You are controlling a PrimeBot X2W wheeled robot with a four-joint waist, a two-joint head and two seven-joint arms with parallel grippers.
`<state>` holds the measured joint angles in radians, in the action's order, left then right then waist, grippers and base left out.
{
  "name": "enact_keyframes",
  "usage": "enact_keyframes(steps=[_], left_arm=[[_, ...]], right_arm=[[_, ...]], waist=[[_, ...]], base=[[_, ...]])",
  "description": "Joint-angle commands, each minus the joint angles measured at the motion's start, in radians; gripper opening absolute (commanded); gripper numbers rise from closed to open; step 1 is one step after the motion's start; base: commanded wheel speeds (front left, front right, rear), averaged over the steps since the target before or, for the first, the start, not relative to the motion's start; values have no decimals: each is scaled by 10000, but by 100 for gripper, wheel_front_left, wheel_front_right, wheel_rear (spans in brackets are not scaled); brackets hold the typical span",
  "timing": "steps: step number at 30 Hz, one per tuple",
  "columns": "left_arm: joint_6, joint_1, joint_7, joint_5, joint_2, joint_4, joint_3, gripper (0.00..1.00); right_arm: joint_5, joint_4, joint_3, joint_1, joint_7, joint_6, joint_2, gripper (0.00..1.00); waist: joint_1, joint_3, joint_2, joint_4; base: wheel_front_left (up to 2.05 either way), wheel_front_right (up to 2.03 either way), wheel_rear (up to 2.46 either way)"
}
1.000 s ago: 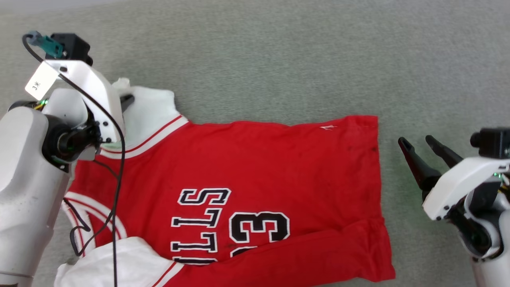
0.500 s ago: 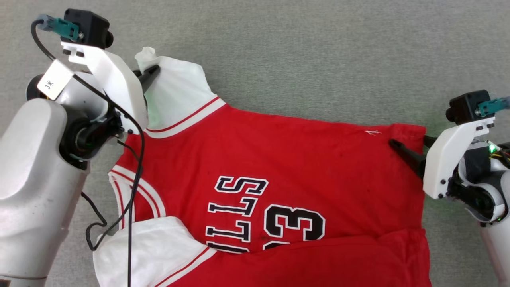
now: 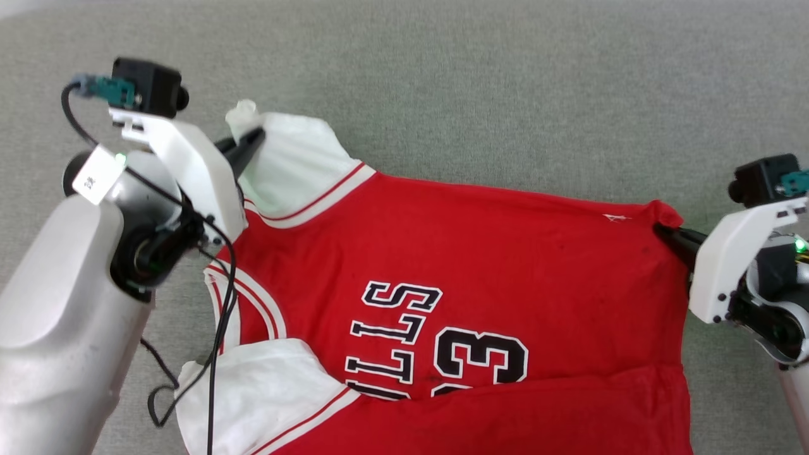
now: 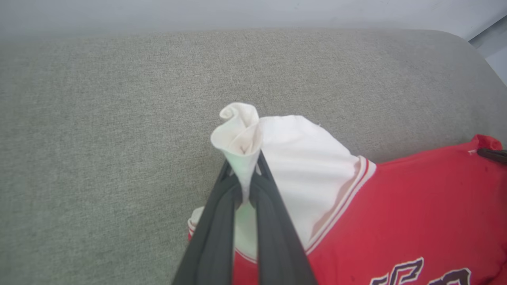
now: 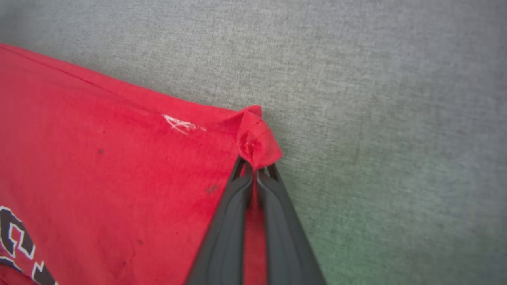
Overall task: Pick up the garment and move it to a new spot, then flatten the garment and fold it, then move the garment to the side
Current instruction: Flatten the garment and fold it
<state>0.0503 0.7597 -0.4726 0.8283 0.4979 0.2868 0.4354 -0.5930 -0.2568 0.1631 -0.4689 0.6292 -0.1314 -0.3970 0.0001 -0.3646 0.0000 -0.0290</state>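
On the grey fabric surface [image 3: 505, 95], the garment [image 3: 474, 265] lies lettering up. My left gripper [image 4: 243, 174] pinches its white sleeve tip [image 4: 237, 130]; my right gripper [image 5: 255, 168] pinches its red hem corner [image 5: 257, 138].

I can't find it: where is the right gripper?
At the far right of the head view, the right gripper is shut on the garment's red corner.

One garment [image 3: 480, 253], four fingers [image 4: 216, 237]

Nothing much besides a grey woven fabric surface [image 3: 505, 95], kinda like upholstery, plain all over. Its far edge rounds off at a corner, with a pale blank background [image 4: 253, 12] beyond.
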Motion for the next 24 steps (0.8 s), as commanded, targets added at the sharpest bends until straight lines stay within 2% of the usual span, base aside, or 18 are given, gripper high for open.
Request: enact_keyframes(steps=[1,9,12,14,17,24], left_arm=[[-6,-293,109,47,61,15,-61,0],[-283,-2212,851,300,378,-696,-327,0],[-591,-3279,1044,286,570,-1080,-355,0],[-787,-3998,1193,415,505,-1373,-373,0],[-1086,-5010,1328,559,451,-1700,-345,0],[-1473,-6992,1555,1128,178,-2035,-308,0]], right_arm=[[83,193,-163,250,-132,14,-66,0],[675,1528,-941,2103,-313,14,506,0],[709,1795,-1163,2971,-314,14,814,0],[775,1947,-1265,3485,-387,15,991,0],[853,1998,-1337,4118,-537,15,1265,0],[840,1527,-1400,4942,-1311,11,1698,0]], waist=[[-1,294,0,-75],[-1,1440,0,-183],[-1,1826,0,-243],[-1,2024,0,-300],[-1,2184,0,-366],[-1,2324,0,-318]], base=[[0,0,0],[0,0,0],[0,0,0],[0,0,0],[0,0,0],[0,0,0]])
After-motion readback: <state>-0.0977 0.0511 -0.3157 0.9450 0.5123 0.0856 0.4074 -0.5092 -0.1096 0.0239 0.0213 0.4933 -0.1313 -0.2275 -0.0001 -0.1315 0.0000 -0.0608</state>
